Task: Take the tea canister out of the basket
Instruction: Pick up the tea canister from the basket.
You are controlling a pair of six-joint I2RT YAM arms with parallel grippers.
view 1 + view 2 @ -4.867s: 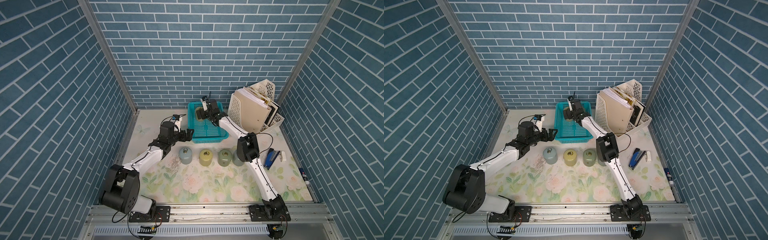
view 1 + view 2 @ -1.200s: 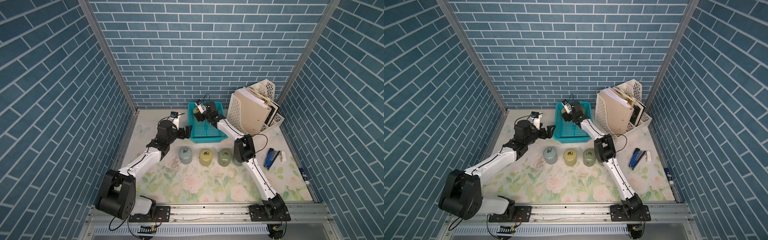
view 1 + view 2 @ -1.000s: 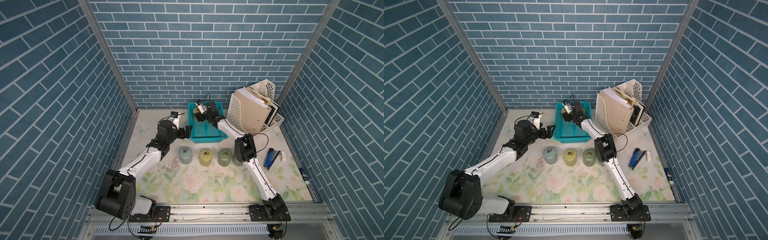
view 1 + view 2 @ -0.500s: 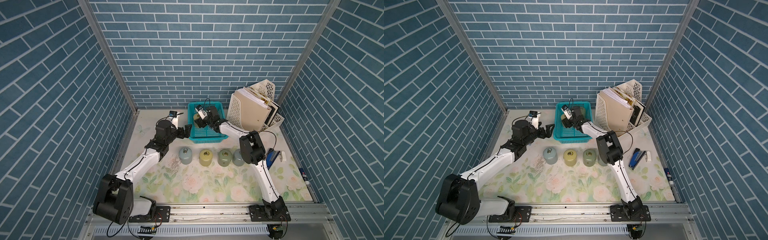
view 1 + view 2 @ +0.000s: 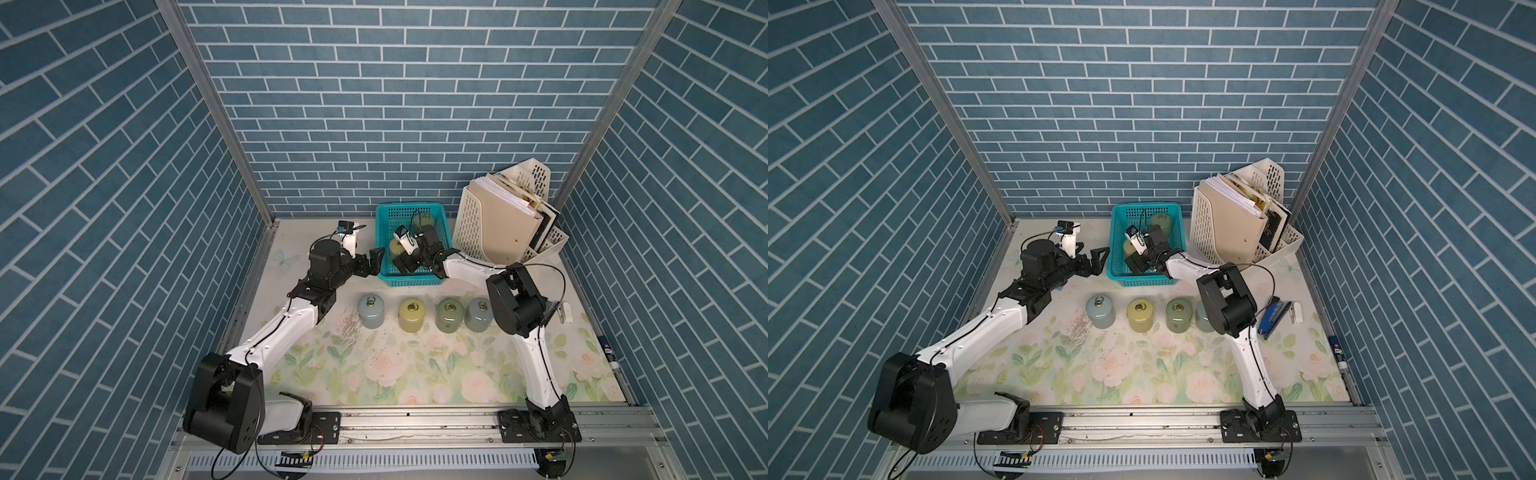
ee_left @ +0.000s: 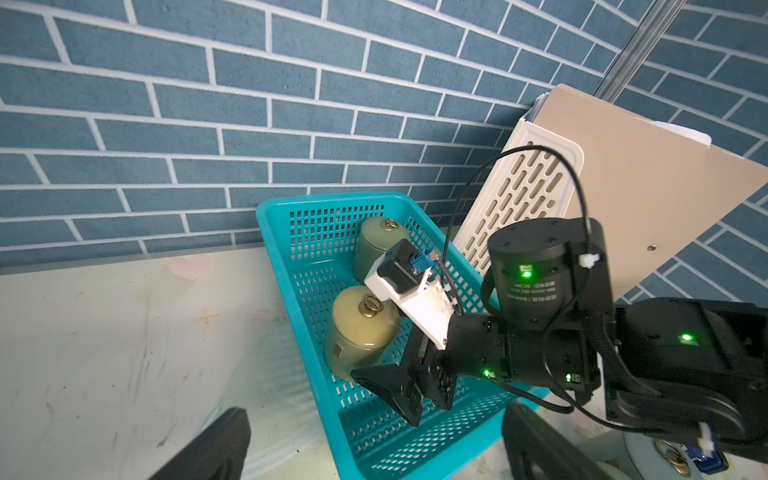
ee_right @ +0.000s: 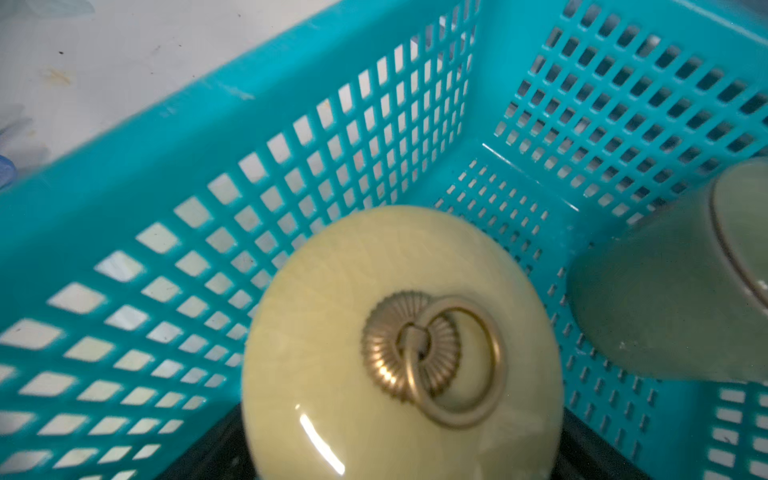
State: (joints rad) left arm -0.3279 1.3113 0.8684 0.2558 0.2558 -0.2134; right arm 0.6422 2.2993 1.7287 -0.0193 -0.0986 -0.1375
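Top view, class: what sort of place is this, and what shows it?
Probably a robot test booth: blue brick-patterned panel walls, a flower-printed tabletop, and two white-and-black robot arms bolted to a metal base rail.

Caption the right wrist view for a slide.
Ring-lidded yellow tea canister standing in the teal basket, a green canister beside it.

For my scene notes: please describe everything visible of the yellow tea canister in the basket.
The yellow tea canister is a glossy cylinder, ceramic by its look, with a domed lid and a brass ring pull. It stands lid up in the basket, near one long wall, with the open right gripper straddling it.
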